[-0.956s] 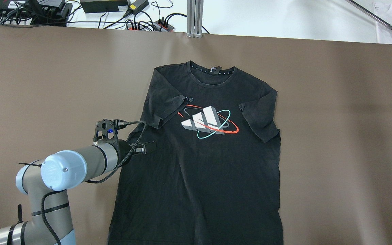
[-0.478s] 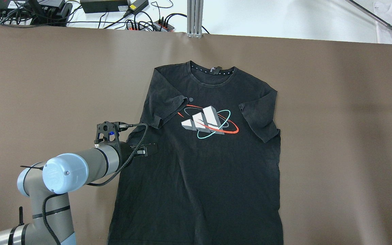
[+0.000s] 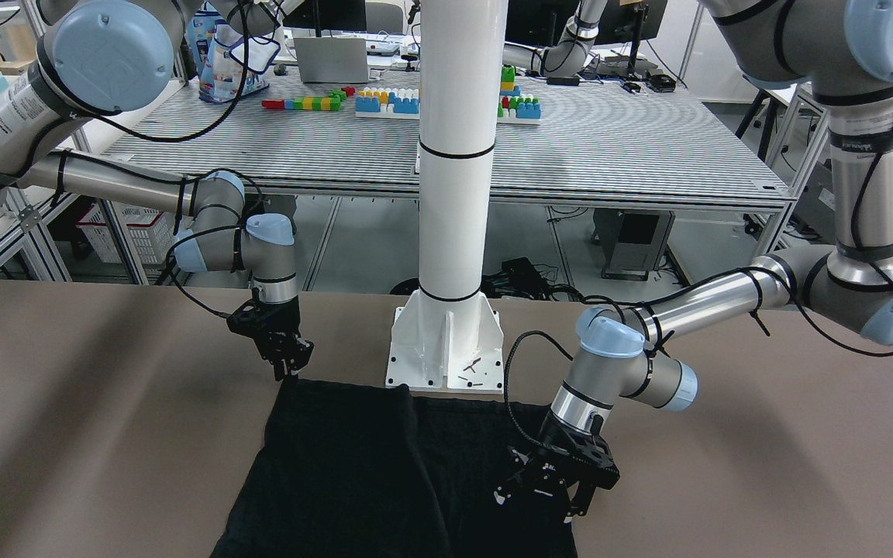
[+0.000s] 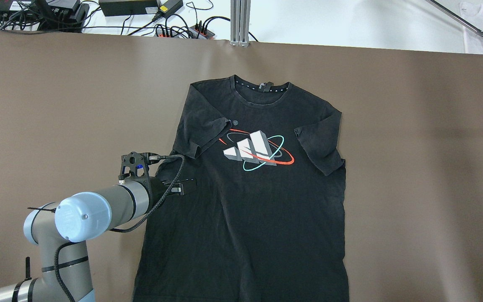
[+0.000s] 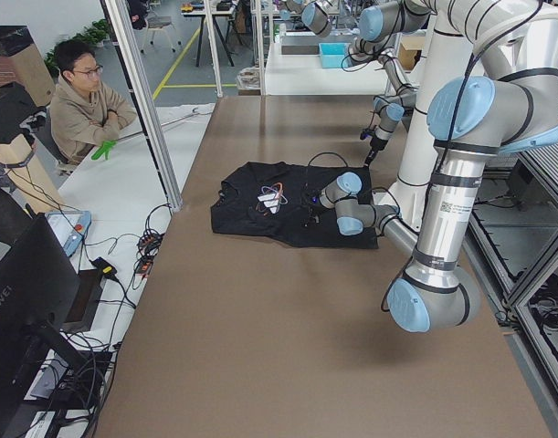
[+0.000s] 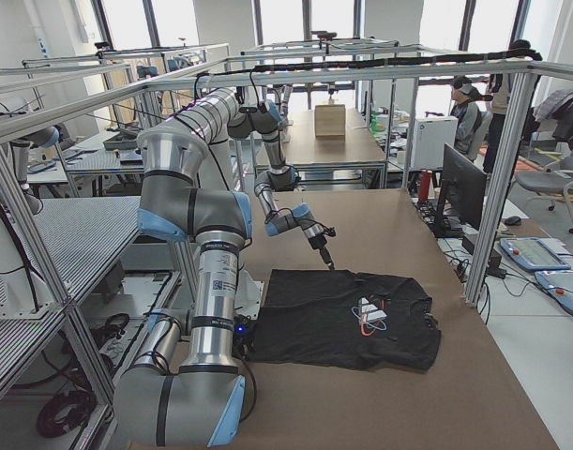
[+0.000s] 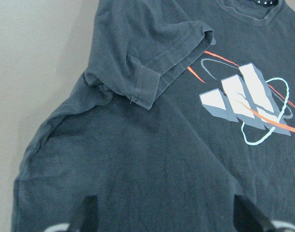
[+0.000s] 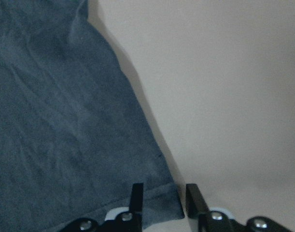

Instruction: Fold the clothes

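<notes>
The garment is a black T-shirt (image 4: 250,209) with a white, red and teal logo, lying flat face up, collar at the far side. Both sleeves are folded in over the chest. My left gripper (image 4: 187,186) is open and hovers just above the shirt's left side below the folded sleeve (image 7: 152,72); its fingers (image 7: 87,212) stand wide apart. My right gripper (image 3: 289,364) is down at the shirt's near hem corner (image 8: 161,208); its fingers (image 8: 136,198) stand a narrow gap apart with that corner between them. It is out of the overhead view.
The white pillar (image 3: 458,194) stands on its base (image 3: 446,353) at the shirt's near hem. Cables and power strips (image 4: 174,29) and an aluminium post (image 4: 240,23) lie past the table's far edge. A person (image 5: 82,105) sits beyond the table.
My left gripper has shifted a little to the right, further over the shirt. The shirt has not moved.
</notes>
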